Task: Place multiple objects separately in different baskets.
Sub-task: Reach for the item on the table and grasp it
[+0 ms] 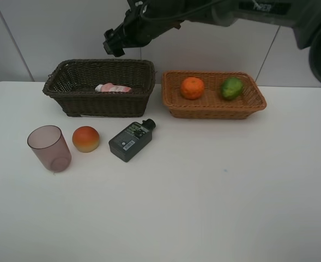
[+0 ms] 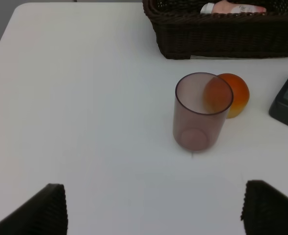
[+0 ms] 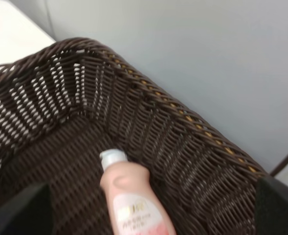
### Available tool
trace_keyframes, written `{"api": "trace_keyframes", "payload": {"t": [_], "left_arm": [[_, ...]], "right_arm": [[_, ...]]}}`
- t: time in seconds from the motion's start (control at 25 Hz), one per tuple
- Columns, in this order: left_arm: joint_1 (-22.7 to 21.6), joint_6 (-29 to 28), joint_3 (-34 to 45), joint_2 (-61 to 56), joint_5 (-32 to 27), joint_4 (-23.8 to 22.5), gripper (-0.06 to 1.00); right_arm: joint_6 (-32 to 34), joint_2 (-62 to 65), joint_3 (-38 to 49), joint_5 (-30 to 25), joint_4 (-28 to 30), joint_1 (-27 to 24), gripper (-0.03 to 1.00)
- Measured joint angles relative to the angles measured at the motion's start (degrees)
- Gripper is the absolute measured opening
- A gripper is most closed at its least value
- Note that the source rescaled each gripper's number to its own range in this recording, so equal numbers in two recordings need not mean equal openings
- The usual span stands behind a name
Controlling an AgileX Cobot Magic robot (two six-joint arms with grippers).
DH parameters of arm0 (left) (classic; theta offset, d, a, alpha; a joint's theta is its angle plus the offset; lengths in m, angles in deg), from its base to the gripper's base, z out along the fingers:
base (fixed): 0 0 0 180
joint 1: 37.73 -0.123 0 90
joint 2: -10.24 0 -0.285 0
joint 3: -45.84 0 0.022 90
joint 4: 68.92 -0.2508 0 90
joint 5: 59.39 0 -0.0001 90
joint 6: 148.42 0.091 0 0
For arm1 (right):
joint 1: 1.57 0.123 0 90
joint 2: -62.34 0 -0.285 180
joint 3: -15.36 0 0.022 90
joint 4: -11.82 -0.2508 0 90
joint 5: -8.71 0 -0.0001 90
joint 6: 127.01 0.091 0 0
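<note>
The mauve cup, peach and grey bottle are waiting on the table. Left fingers and right fingers are hanging spread, the right over the pink bottle in the dark basket; fetching another seems next.

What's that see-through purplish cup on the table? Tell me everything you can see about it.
The cup is a plain, handleless tumbler, translucent mauve, plastic by its look, and slightly narrower at the base. It stands upright and empty on the white table, mouth up, in front of the dark brown basket. A red-yellow fruit sits just beside it, seemingly not touching. Only the table appears to touch it.
</note>
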Motion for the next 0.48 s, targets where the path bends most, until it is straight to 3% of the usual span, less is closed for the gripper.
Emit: {"api": "trace_keyframes", "payload": {"t": [0.28, 0.36, 0.48], "left_arm": [[0.0, 0.0, 0.0, 0.0, 0.0, 0.0, 0.93], [0.0, 0.0, 0.0, 0.0, 0.0, 0.0, 0.93], [0.0, 0.0, 0.0, 0.0, 0.0, 0.0, 0.93]], "right_arm": [[0.0, 5.8, 1.4, -5.0, 3.0, 0.0, 0.79], [0.0, 8.7, 5.0, -4.0, 3.3, 0.0, 0.79], [0.0, 14.0, 14.3, 1.7, 3.6, -0.1, 0.79]]}}
